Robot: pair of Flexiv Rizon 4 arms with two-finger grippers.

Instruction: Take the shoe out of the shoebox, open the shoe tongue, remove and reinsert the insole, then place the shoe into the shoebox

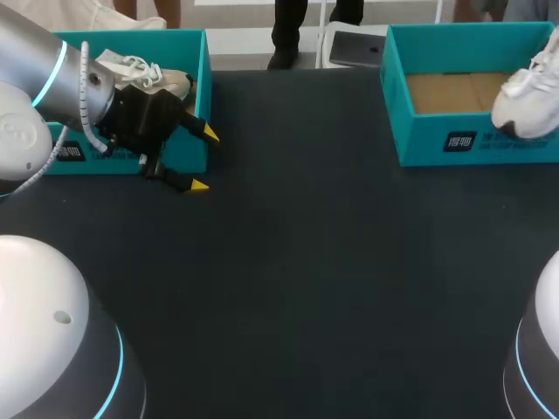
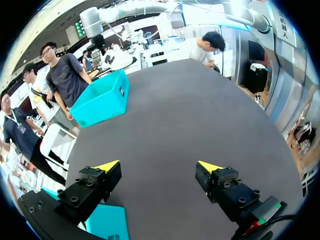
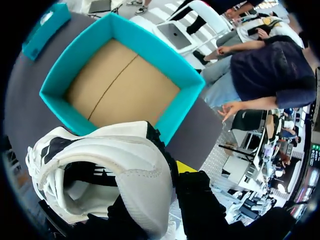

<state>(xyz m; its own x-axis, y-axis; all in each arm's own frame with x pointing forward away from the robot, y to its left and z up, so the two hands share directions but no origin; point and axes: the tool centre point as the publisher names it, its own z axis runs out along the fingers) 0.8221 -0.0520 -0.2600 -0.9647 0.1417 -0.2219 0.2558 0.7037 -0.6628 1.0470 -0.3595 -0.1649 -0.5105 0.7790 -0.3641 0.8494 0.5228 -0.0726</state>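
Shoeboxes stand at both far corners of the table. The left shoebox holds the left shoe, a white laced shoe lying inside, partly covered by the arm. The left gripper hovers just in front of this box's near corner, beside its wall. Its fingers are spread wide, with nothing between them and only bare tabletop ahead. In the left wrist view, a teal corner of the box shows under one finger.

The right shoebox contains nothing but its brown cardboard floor. The right shoe, white with black trim, is at this box's front wall and is cut off by the edge of the head view. The right gripper grips the shoe at the heel, opening upward, with the box directly beyond it. One yellow tip shows against the outside of the heel. The other finger is hidden by the shoe. The insole cannot be made out inside the dark opening.
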